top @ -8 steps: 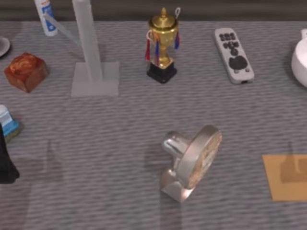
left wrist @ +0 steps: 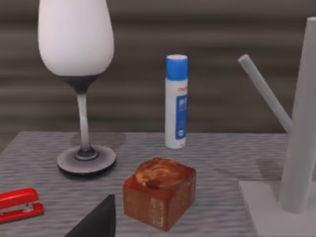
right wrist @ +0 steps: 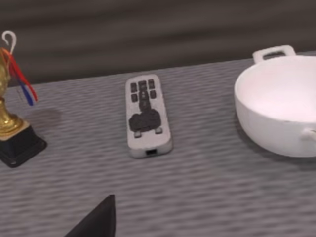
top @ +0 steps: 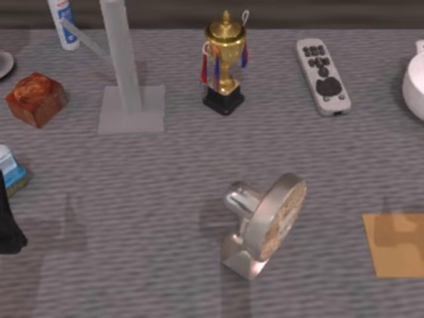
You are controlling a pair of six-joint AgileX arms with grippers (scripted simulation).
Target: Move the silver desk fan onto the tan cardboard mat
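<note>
1. Much of our own hardware is hidden. Our left arm [top: 9,222] shows only as a dark shape cut off at the 9 o'clock edge of the top view, and our right arm is outside that view altogether. Each wrist view catches just one dark finger tip, so we cannot tell how either gripper's fingers stand.
2. The table [top: 165,192] is a grey woven surface, and several things on it run off the frame: a white bowl [top: 414,79] at 3 o'clock, a grey disc at 10 o'clock, and a blue-and-white object beside our left arm that we cannot identify.
3. The tall grey post [top: 122,56] on a square base stands at 11 o'clock, its top cut off.
4. The fan [top: 268,222] sits a little toward 5 o'clock from the table's middle. It is shiny silver, with a thick round ring, a beige-gold grille turned toward 4 o'clock, a motor bulge behind and a small flat base. Nothing touches it.
5. The mat [top: 396,244] is a thin orange-tan sheet lying at 4 o'clock, well apart from the fan, cut off by the edge and crossed by a shadow.
6. A gold trophy [top: 225,59] stands at 12 o'clock and a grey remote [top: 322,75] at 1 o'clock.
7. A reddish-brown block [top: 36,98] lies at 10 o'clock.
8. A blue-capped white can [left wrist: 176,101] stands behind it.
9. The left wrist view also shows a wine glass [left wrist: 79,84] and a red stapler [left wrist: 19,203], partly cut off.
</note>
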